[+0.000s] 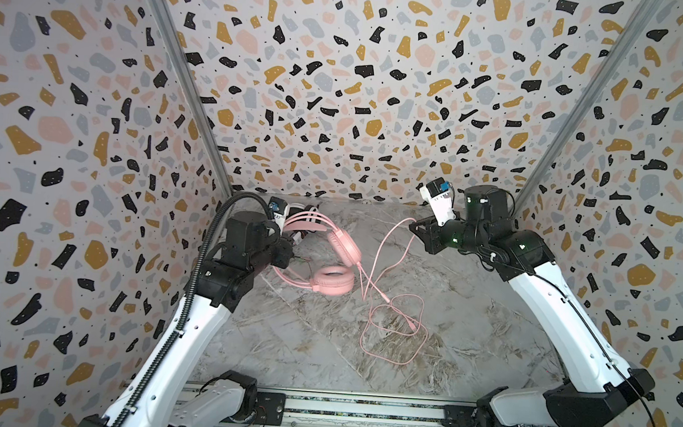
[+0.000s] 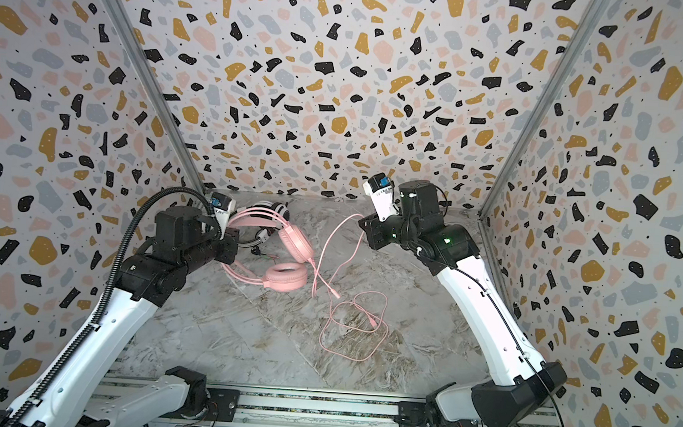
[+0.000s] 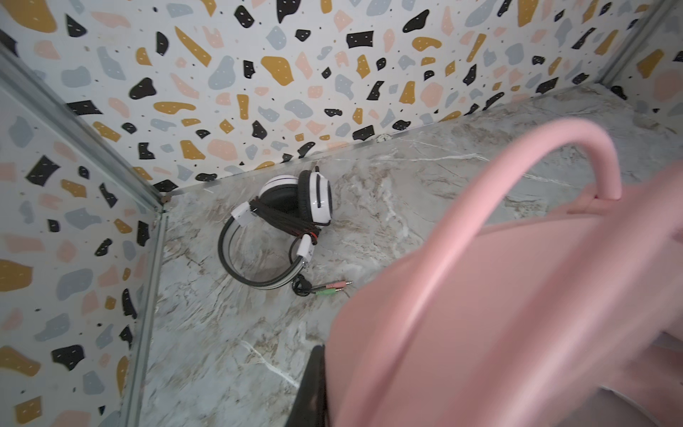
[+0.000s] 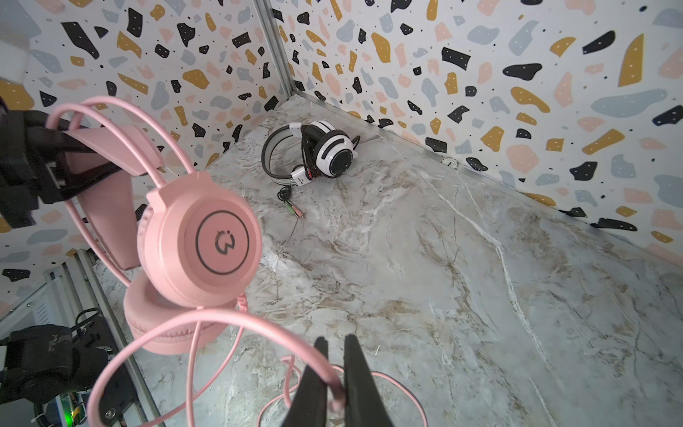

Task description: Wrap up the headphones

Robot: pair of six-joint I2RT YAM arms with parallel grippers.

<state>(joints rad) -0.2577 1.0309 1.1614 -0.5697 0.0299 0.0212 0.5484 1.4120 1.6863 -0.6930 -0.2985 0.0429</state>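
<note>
Pink over-ear headphones [image 1: 333, 281] [image 2: 286, 276] [image 4: 199, 244] with round plastic earcups hang from my left gripper [image 1: 286, 254] [image 4: 79, 149], which is clamped tight on their padded pink headband. In my left wrist view that headband fills the near field as a blur [image 3: 480, 295]. One earcup is raised and tilted; the other sits lower with its cushion facing up, and I cannot tell whether it touches the grey marble-patterned tabletop [image 1: 312, 354] [image 2: 271, 342].

My right gripper [image 1: 417, 228] [image 4: 338, 393] is held up on the right of the workspace, its two black fingers [image 4: 362, 384] pinched together on the thin pink cable [image 1: 395, 331] [image 2: 353, 328] [image 4: 207, 318]. From there the cable sags back to the headphones, and the rest lies in loose loops on the tabletop.

Behind the pink pair, in the far left corner, the white-and-black plastic headset [image 1: 306, 210] [image 2: 274, 210] [image 3: 295, 207] [image 4: 327, 155] lies with its black cable wound around it.
</note>
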